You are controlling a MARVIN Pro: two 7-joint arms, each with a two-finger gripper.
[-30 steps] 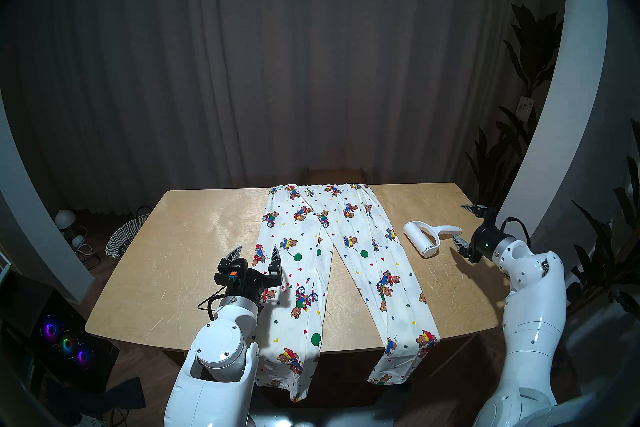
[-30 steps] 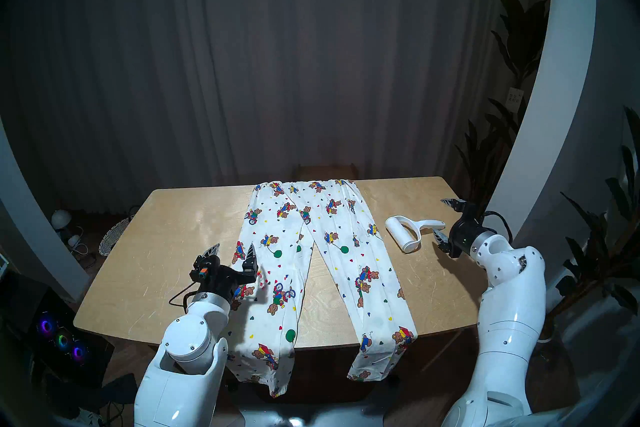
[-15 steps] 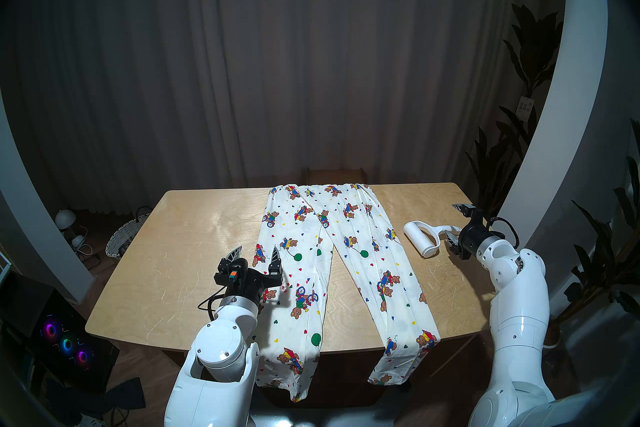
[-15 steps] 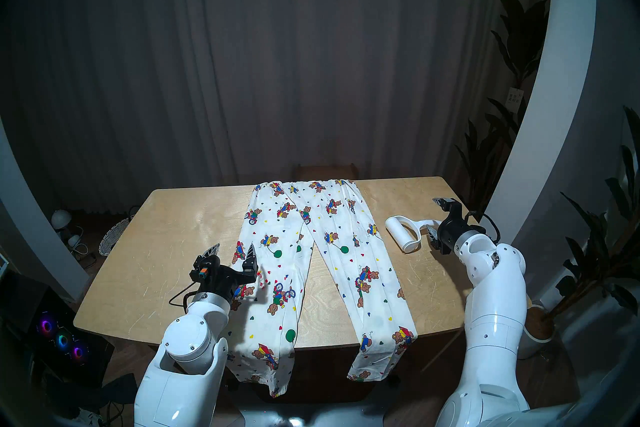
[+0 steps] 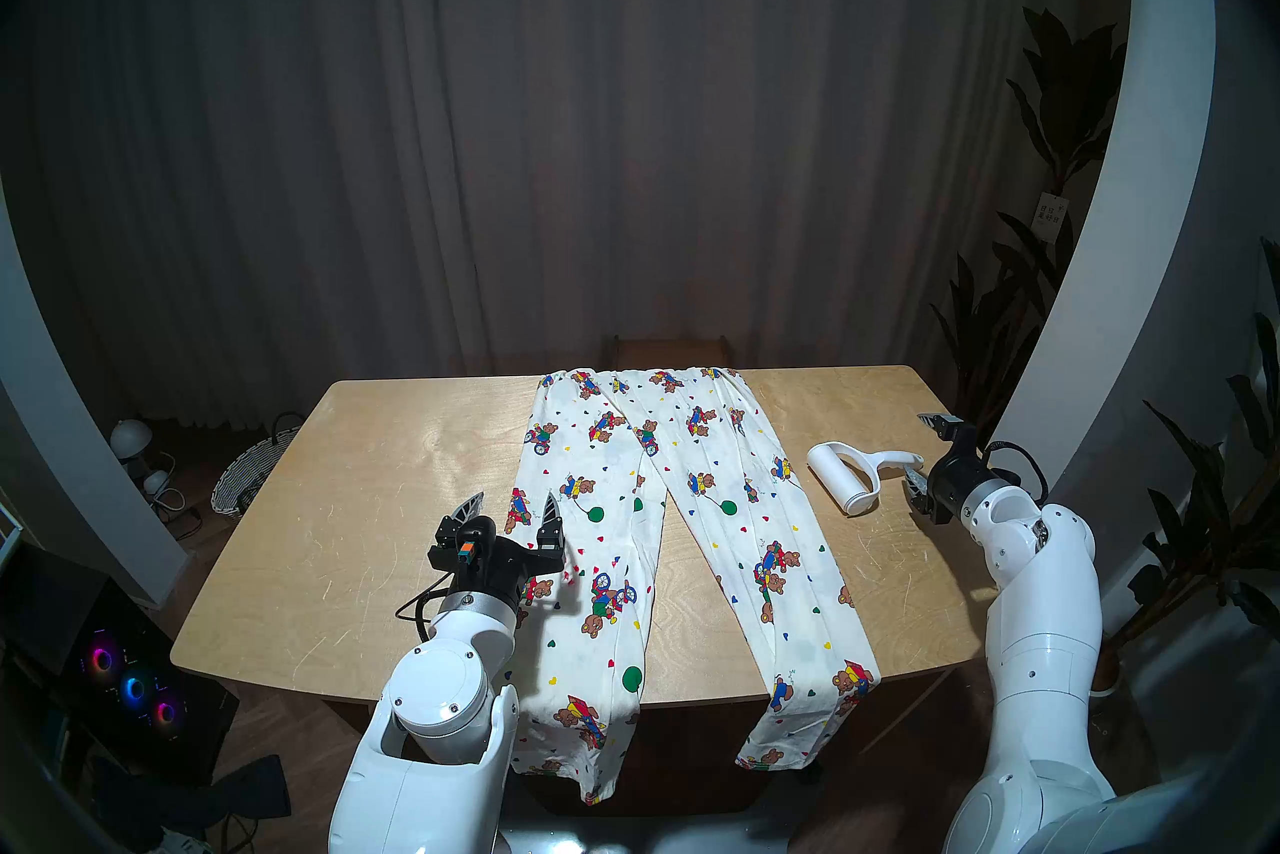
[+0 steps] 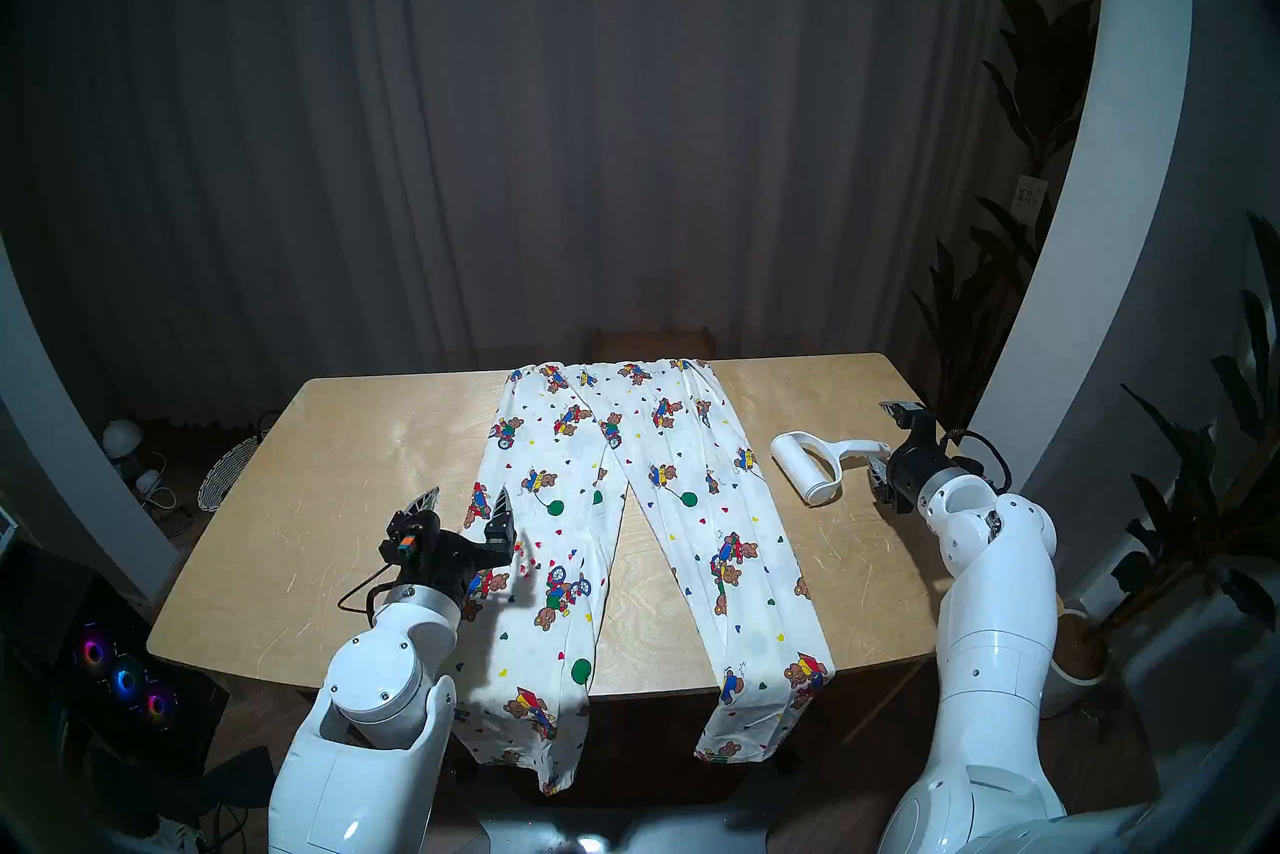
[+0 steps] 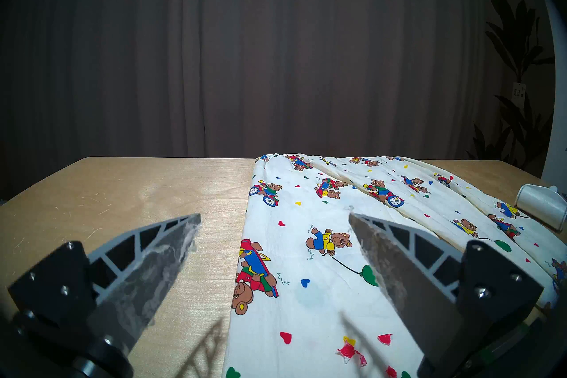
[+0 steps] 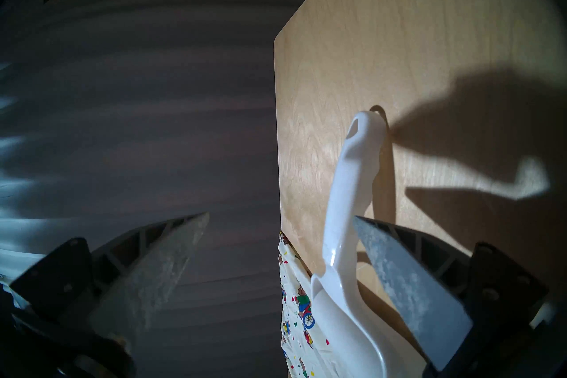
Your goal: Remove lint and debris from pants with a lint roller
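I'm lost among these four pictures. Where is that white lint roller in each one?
Head left: lint roller lies on the table, right of the pants.
Head right: same spot.
Left wrist: only its roll end, far right edge.
Right wrist: its handle, centre, between open fingers.
Shared landmark: the teddy-bear pants.

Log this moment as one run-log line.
stage: reaching for lint roller | right gripper: open, at handle, not gripping | left gripper: open, above pants | roller: on table

pants [image 5: 682, 527] flat, lint roller [image 5: 848, 475] beside, table [image 5: 360, 527]
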